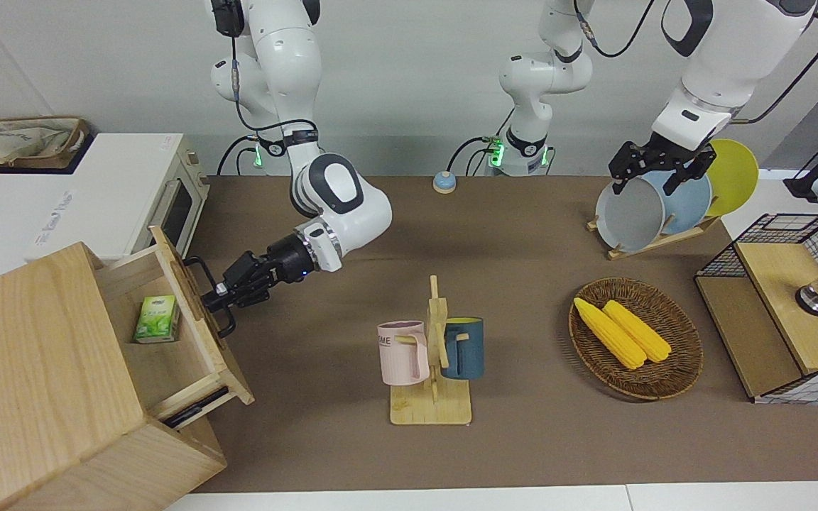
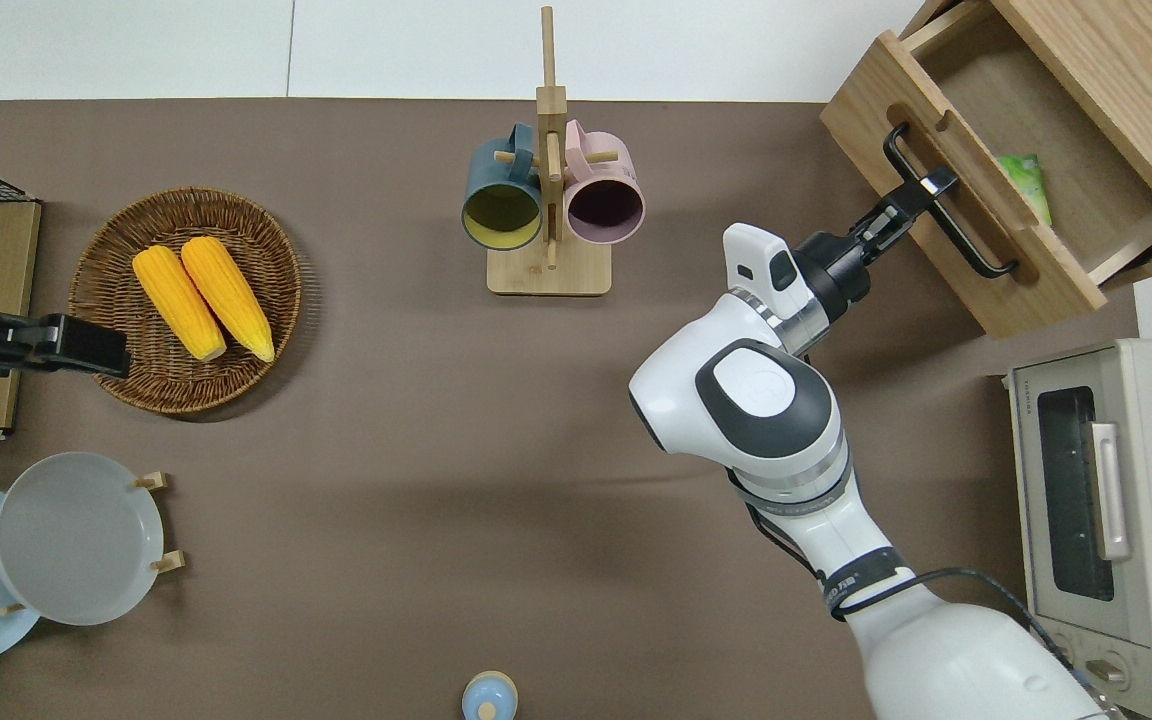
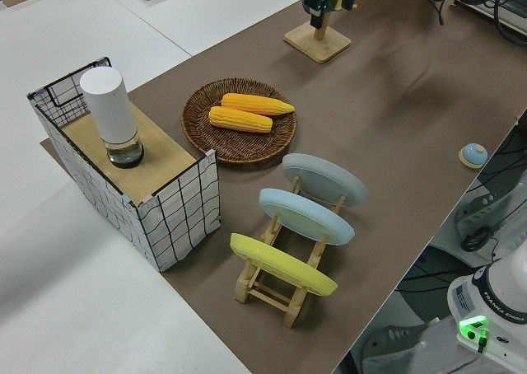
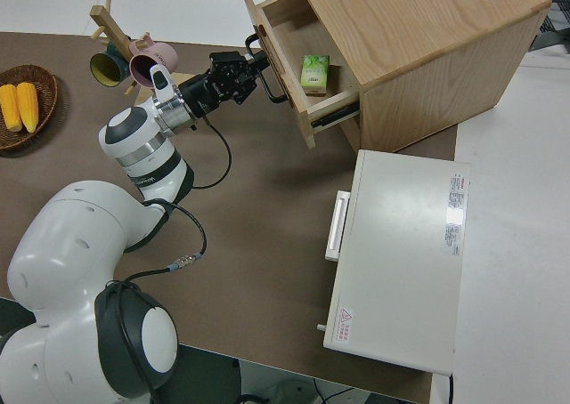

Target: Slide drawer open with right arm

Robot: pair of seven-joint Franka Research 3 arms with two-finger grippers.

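Right arm: the white right arm (image 2: 766,400) reaches out low over the brown table (image 2: 416,450) toward the big pale wooden cabinet (image 1: 33,369) at its own end of the table.
Right gripper: the right gripper (image 1: 219,296) has its black fingers (image 2: 921,186) closed around the handle, one finger on each side of the bar, with no gap showing.
Handle: the black loop handle (image 2: 946,215) sits across the drawer's front panel; the fingers grip it at roughly the middle of its length.
Drawer: the drawer (image 1: 167,333) stands pulled well out of the cabinet, its front panel right at the fingertips and its open tray running away from them into the cabinet body.
Drawer contents: a small green carton (image 1: 157,319) lies inside on the drawer floor, just past the front panel from the fingers, not touching them.
Toaster oven: the white toaster oven (image 2: 1106,500) stands beside the cabinet, nearer to the robots, well apart from the fingers, its door closed.
Mug rack: a wooden mug rack (image 2: 548,200) carrying a dark blue mug (image 2: 501,200) and a pink mug (image 2: 604,200) stands near the middle of the table, well apart from the fingers toward the left arm's end.
Basket: a wicker basket (image 2: 106,300) holding two corn cobs (image 2: 201,300) sits farther along toward the left arm's end.
Left arm: parked; the left gripper (image 1: 654,167) has its fingers wide open.
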